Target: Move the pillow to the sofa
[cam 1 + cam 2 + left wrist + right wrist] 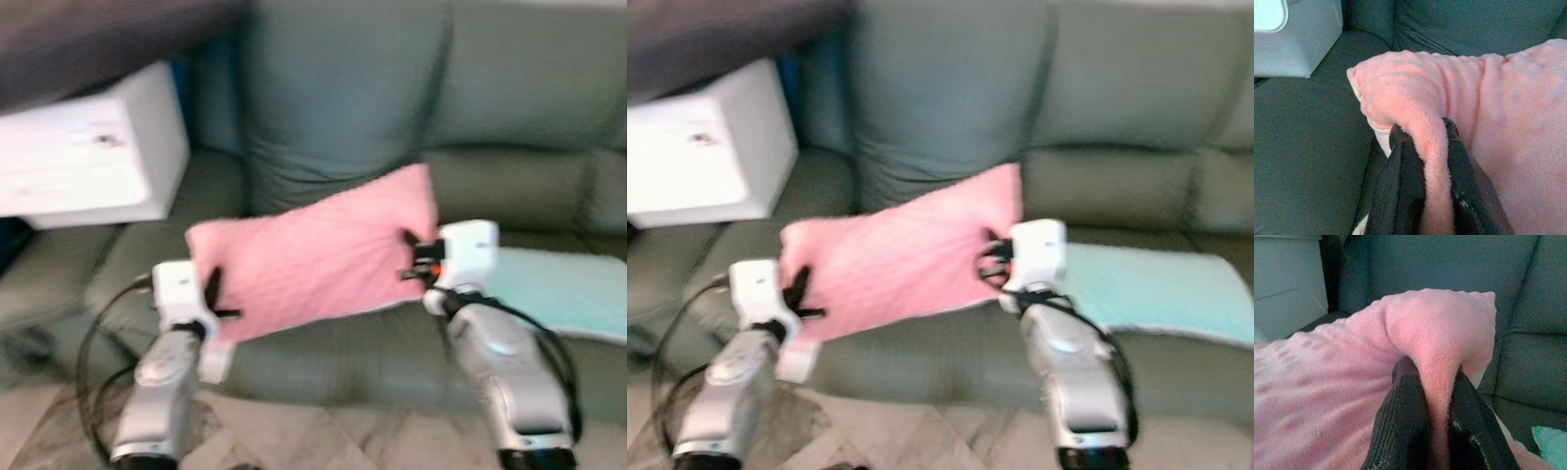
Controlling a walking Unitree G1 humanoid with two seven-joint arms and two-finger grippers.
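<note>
A pink fleece pillow [313,257] hangs stretched between my two arms, just above the seat of the dark green sofa [353,108]. My left gripper [217,299] is shut on the pillow's lower left end; in the left wrist view its black fingers [1400,186] pinch a fold of pink fabric [1430,161]. Pinching the right edge is my right gripper [416,257], also shut, with a ridge of pillow [1437,362] squeezed between its fingers [1400,426]. The pillow tilts, right end higher.
A white box-like appliance [93,157] sits on the sofa's left side. A pale teal cloth [563,289] lies on the right seat cushion. Tiled floor [323,441] runs along the sofa's front edge below my arms.
</note>
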